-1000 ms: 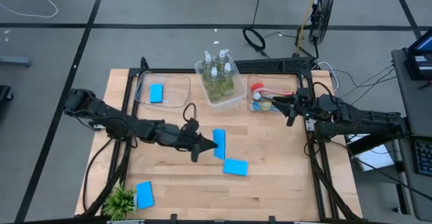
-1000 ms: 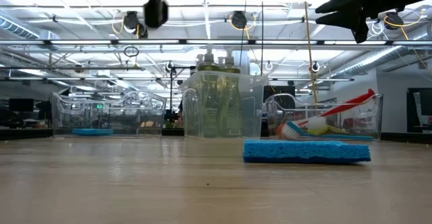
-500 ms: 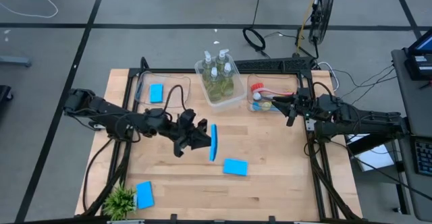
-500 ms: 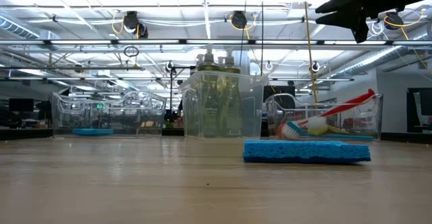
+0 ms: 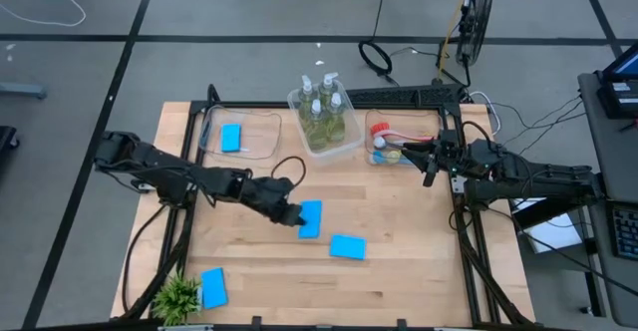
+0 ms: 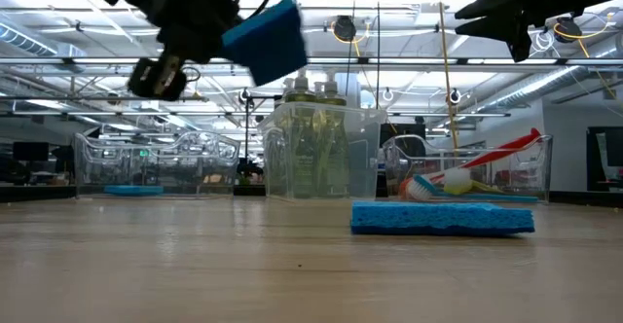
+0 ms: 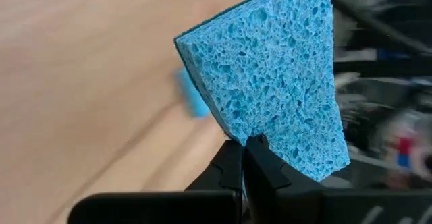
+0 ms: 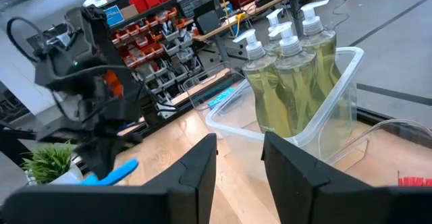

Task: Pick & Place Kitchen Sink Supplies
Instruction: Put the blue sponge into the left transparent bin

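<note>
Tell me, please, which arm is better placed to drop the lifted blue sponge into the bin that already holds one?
Left. The left gripper already clamps the flat blue rectangular sponge above the table, on the same side as the clear plastic bin. The right gripper waits by the brushes.

No readable text, no labels, no brands, no numbers, no signs anywhere on bottles, bins, sponges.

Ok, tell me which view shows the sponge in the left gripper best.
The left wrist view: the sponge shows up large, pinched at one edge by the left gripper. The low view shows it lifted clear of the table; the high view, small; the right wrist view, only a blue sliver.
</note>
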`<move>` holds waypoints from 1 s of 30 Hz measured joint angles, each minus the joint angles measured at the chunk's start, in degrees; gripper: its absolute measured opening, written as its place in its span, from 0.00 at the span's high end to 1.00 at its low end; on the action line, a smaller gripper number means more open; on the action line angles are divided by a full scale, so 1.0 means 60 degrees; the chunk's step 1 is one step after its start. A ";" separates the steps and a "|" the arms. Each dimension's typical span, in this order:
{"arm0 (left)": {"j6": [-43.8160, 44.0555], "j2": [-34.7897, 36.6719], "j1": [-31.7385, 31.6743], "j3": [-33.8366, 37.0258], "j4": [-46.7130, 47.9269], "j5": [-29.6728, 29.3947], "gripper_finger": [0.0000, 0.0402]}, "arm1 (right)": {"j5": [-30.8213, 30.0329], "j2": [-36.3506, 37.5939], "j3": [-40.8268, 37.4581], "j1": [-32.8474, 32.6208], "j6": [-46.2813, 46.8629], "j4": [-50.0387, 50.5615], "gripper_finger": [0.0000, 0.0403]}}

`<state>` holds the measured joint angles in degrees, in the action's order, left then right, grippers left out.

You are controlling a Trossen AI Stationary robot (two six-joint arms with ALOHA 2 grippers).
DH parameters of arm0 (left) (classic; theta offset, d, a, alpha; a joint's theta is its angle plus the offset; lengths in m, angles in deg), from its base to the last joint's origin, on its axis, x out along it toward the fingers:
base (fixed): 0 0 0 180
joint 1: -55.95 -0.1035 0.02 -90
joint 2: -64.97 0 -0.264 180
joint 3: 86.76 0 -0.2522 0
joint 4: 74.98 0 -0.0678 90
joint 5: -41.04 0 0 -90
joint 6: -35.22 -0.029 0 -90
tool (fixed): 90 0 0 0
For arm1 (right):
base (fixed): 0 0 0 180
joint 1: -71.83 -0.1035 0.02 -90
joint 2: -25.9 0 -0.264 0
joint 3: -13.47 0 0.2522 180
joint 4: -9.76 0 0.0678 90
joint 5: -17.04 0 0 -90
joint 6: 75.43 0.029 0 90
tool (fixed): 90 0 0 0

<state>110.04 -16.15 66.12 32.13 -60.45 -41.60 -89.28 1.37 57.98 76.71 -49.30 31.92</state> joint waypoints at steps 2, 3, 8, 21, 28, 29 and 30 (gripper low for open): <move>0.0170 0.0253 -0.0166 -0.0003 0.0831 0.0025 1.00 | -0.0002 0.0000 0.0000 0.0000 0.0000 0.0000 0.73; 0.0204 0.0354 -0.0266 -0.0078 0.1194 0.0022 1.00 | -0.0004 0.0000 0.0000 0.0000 0.0000 0.0000 0.73; -0.0271 0.1016 -0.0987 -0.0905 0.4526 -0.0644 1.00 | -0.0007 -0.0007 0.0000 0.0000 0.0000 0.0000 0.73; -0.4095 0.1615 -0.4424 -0.4242 1.0995 -0.4010 1.00 | -0.0011 -0.0001 0.0000 0.0004 0.0004 0.0005 0.73; -0.6260 0.1499 -0.6784 -0.4390 1.1033 -0.4238 1.00 | -0.0011 -0.0004 0.0000 0.0004 0.0025 0.0004 0.73; -0.6501 0.1410 -0.7039 -0.4397 1.0968 -0.4197 1.00 | -0.0011 -0.0004 0.0000 0.0004 0.0028 0.0004 0.73; -0.6751 0.1299 -0.7311 -0.4397 1.0930 -0.4072 1.00 | -0.0011 -0.0004 0.0000 0.0004 0.0029 0.0004 0.73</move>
<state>69.54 -8.36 22.25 5.75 5.13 -66.04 -89.35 1.34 57.98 76.73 -49.13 31.94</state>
